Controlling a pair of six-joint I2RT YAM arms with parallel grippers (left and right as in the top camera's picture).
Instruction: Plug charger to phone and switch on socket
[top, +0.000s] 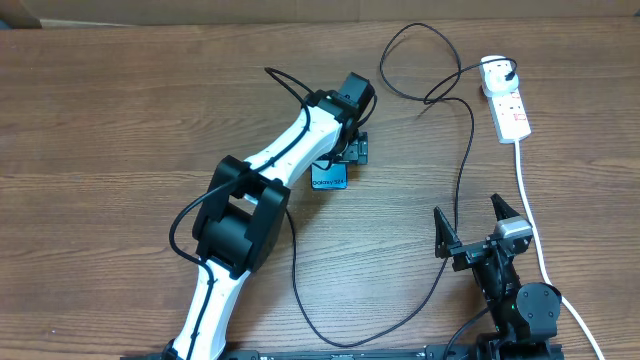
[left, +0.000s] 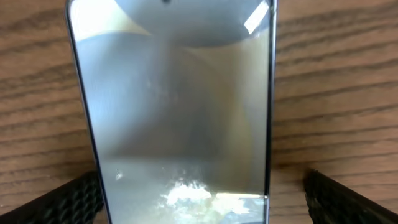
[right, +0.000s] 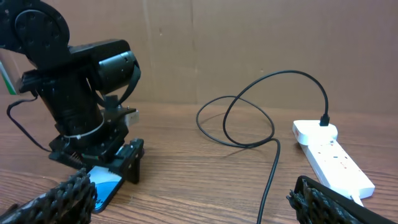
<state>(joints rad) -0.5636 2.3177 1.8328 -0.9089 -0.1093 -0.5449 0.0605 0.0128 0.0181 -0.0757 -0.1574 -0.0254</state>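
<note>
The phone (top: 328, 177) lies flat at mid-table, blue screen up with black "Galaxy" text. My left gripper (top: 346, 152) hangs over its far end, open, one finger on each side. In the left wrist view the phone's glossy screen (left: 174, 106) fills the frame between my open fingers (left: 199, 208), the left one right at its edge, the right one standing apart. The charger's black cable (top: 462, 170) runs from its white plug (top: 495, 72) in the socket (top: 510, 112), loops, and trails down the table; its connector tip is not visible. My right gripper (top: 470, 228) is open and empty, low at the right.
The socket's thick white cord (top: 535, 240) runs down the right side past my right arm. The right wrist view shows the phone (right: 102, 185), the cable (right: 273, 165), the socket (right: 333, 158) and a brown wall behind. The left arm's own black cable loops beside it.
</note>
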